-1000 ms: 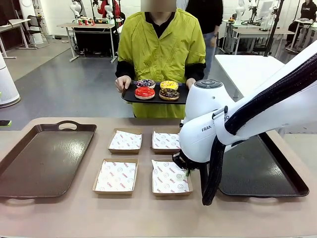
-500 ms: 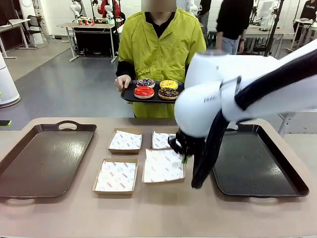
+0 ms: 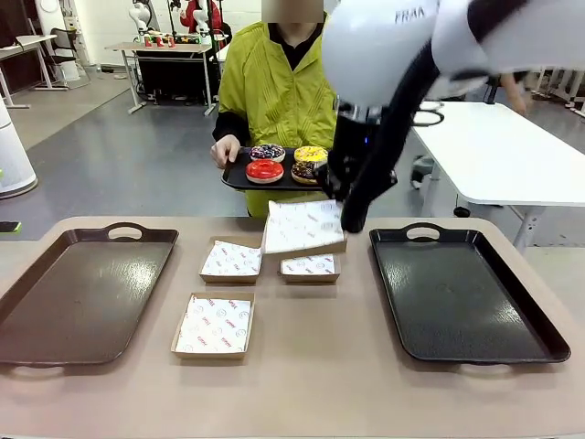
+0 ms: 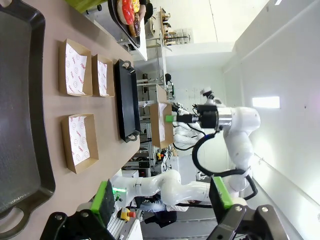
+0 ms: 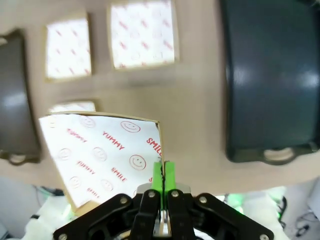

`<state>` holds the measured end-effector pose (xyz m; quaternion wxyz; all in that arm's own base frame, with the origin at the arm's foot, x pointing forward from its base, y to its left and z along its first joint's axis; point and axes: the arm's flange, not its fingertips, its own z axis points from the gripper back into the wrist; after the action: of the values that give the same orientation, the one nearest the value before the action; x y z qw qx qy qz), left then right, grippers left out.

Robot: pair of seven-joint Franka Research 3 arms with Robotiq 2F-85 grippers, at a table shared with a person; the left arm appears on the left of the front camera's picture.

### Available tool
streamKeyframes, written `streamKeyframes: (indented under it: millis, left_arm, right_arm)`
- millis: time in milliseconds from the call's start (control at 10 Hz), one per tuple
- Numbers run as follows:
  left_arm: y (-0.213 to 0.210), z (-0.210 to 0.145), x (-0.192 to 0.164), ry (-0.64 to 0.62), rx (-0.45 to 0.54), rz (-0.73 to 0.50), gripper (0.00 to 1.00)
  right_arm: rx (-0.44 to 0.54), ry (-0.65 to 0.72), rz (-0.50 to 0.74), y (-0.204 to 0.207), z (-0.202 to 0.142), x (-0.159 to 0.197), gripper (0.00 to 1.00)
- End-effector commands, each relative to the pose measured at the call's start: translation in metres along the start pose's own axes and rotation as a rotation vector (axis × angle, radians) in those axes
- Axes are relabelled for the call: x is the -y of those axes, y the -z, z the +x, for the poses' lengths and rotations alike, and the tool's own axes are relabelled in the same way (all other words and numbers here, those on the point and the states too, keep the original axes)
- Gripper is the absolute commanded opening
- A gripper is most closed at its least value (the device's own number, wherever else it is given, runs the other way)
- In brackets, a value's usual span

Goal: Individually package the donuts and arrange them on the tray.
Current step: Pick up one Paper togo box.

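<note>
lifted since the earlier frame: the held box point(image 3: 303, 227) has been taken off the near-right part of the table point(image 3: 302, 384) by the right arm and carried up toward the far edge. it is now held in the air over the far row, tilted, with the printed liner turned to the robot's side. the right gripper point(image 5: 163, 172) is clenched on one side wall of that box, pads pinched flat together on the thin cardboard. the left gripper point(image 4: 162, 197) is released and empty, well back from the work.

the donuts point(image 3: 289, 163) are all four kept on a small black serving tray point(image 3: 239, 176), held by the person point(image 3: 292, 82) beyond the table's far edge. key relation: the donuts lie just past and above the held box's far edge, so the box is judged to need levelling before anything can be dropped in. the right gripper is seen close beside the chocolate donut; touching cannot be told. the person's hand point(image 3: 222, 151) is nearer the donuts than the left gripper.

three other boxes point(image 3: 231, 261) are left on the table, two at the far row, one near-left. the left tray point(image 3: 78, 293) and right tray point(image 3: 462, 293) are both bare, so set-down room is judged ample; which one is meant cannot be told. risk judged: a one-wall pinch may let the box sag under a donut.
</note>
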<state>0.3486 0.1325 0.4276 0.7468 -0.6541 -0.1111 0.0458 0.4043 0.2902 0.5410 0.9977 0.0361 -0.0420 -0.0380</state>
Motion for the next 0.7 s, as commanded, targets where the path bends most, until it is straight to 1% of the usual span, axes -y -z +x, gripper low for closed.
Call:
streamKeyframes:
  millis: [0, 200, 400, 500, 600]
  left_arm:
    - [-0.001, 0.000, 0.002, 0.006, 0.008, -0.020, 1.00]
    - [-0.001, 0.000, 0.002, 0.006, 0.008, -0.020, 1.00]
    - [-0.001, 0.000, 0.002, 0.006, 0.008, -0.020, 1.00]
    - [-0.001, 0.000, 0.002, 0.006, 0.008, -0.020, 1.00]
    - [-0.001, 0.000, 0.002, 0.006, 0.008, -0.020, 1.00]
  right_arm:
    - [-0.019, -0.026, -0.018, -0.006, 0.048, -0.013, 0.00]
    - [-0.013, -0.019, -0.030, -0.015, 0.091, -0.007, 0.00]
    - [-0.008, -0.002, -0.015, -0.015, 0.124, 0.005, 0.00]
    - [-0.012, -0.009, 0.007, -0.013, 0.132, 0.011, 0.00]
    - [-0.018, -0.022, 0.003, -0.004, 0.134, 0.017, 0.00]
